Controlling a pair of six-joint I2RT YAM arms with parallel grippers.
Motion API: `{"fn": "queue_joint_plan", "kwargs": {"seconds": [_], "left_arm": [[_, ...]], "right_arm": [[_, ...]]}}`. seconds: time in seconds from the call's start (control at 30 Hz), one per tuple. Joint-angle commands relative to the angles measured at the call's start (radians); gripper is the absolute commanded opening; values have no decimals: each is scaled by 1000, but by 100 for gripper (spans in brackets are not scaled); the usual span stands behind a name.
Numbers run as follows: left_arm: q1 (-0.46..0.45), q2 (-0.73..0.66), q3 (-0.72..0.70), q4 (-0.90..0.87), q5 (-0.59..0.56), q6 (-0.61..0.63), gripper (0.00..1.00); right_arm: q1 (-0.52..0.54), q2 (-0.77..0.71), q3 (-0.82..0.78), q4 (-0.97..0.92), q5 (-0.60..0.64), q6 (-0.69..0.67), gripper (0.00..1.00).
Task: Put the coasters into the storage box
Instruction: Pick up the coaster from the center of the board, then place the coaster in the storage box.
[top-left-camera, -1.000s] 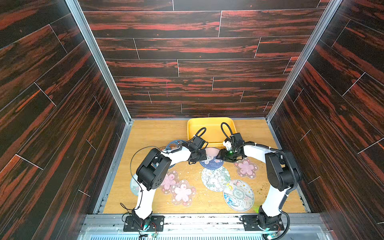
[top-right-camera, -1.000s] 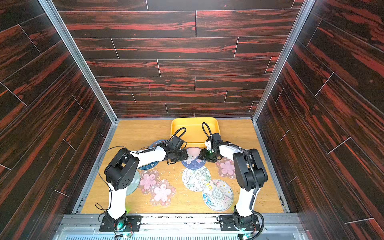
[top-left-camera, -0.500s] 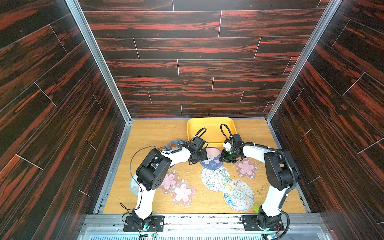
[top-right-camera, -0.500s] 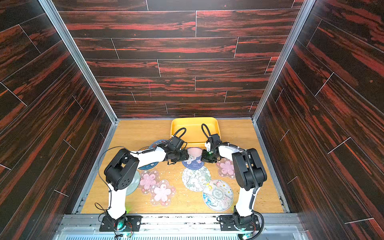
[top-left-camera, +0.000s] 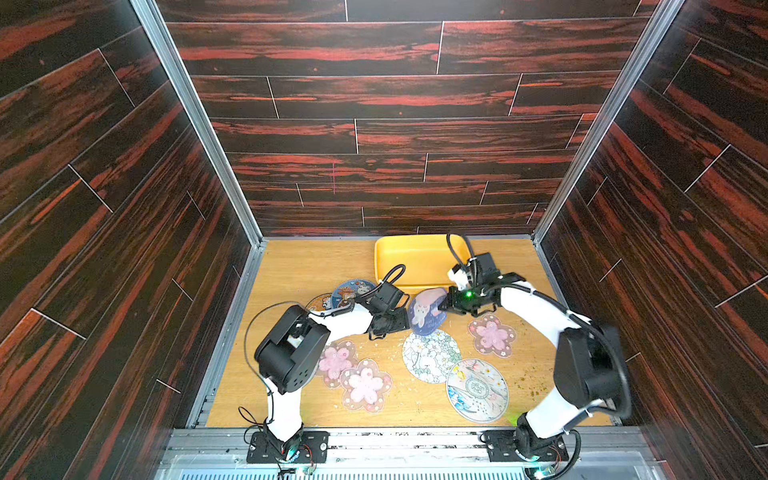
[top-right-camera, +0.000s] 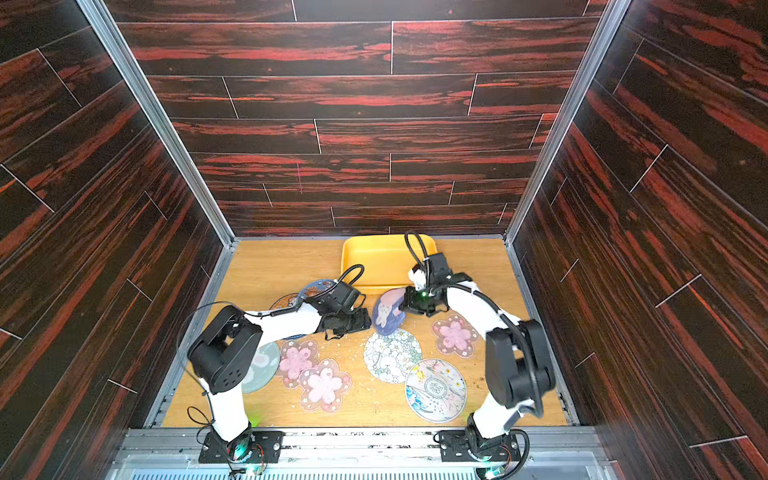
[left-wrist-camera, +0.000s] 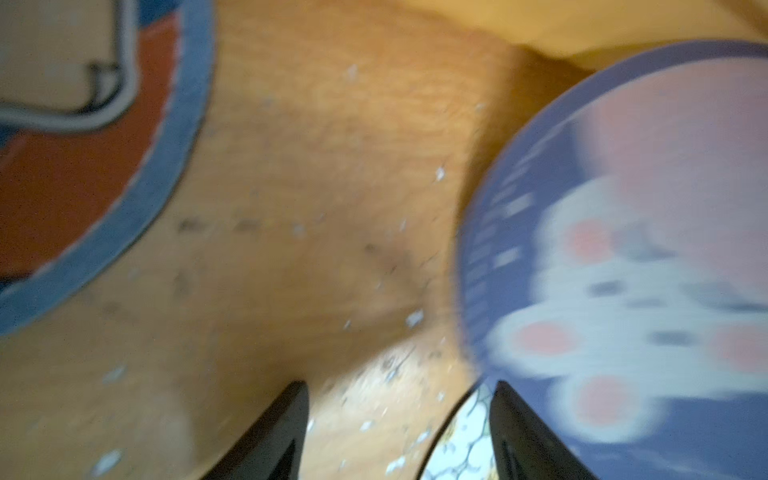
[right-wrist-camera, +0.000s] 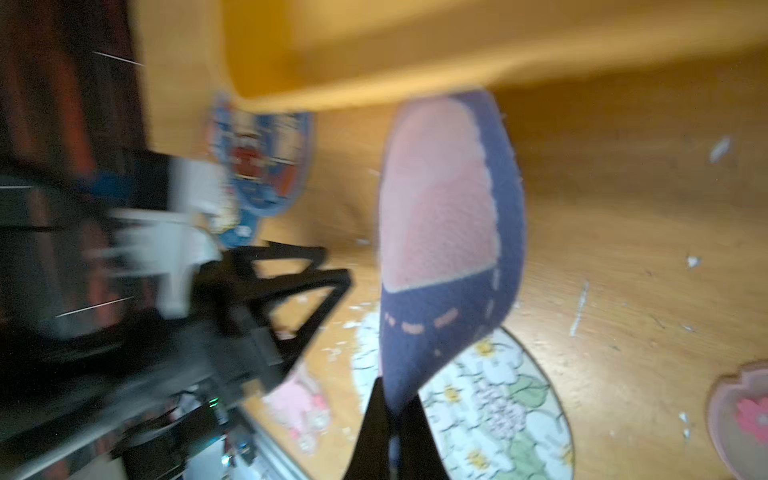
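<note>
Toward the near edge of the worktop (top-left-camera: 299, 266) lie a round flower-print coaster (top-left-camera: 476, 390) and two pink blossom coasters (top-left-camera: 365, 384), with a pale round one (top-right-camera: 259, 365) half hidden under the left arm. A little farther in are a white floral coaster (top-left-camera: 431, 351) and a third pink blossom (top-left-camera: 491, 334), all flat on the wood. Mid-worktop, the right gripper (top-left-camera: 444, 306) pinches the rim of the navy moon coaster (top-left-camera: 427, 313), which is tilted up steeply. The left gripper (top-left-camera: 392, 323) sits just beside it with jaws spread, holding nothing. Beyond, two blue cartoon coasters (top-left-camera: 353, 290) lie flat. At the far edge the yellow box (top-left-camera: 409, 255) looks empty where it shows, so I judge this is the first coaster on its way, with eight left.
</note>
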Motion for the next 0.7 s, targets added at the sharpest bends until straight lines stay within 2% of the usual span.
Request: {"fn": "queue_joint_plan", "kwargs": {"seconds": [0.0,0.23,0.43,0.67], "left_arm": [[6,-78,-38,28,-1,-23,75],[7,-116,-101,73,6,-35,80],[6,-171,-153,100,5,-49,85],[6,-215,-209,114,-5,-58,87]], "right_arm": [[7,-63,77,-92,-23,-11,0],[7,-25,248,-111,20,-6,0],[7,154,496,-110,22,-23,0],[7,436,849,-150,-28,-31,0]]}}
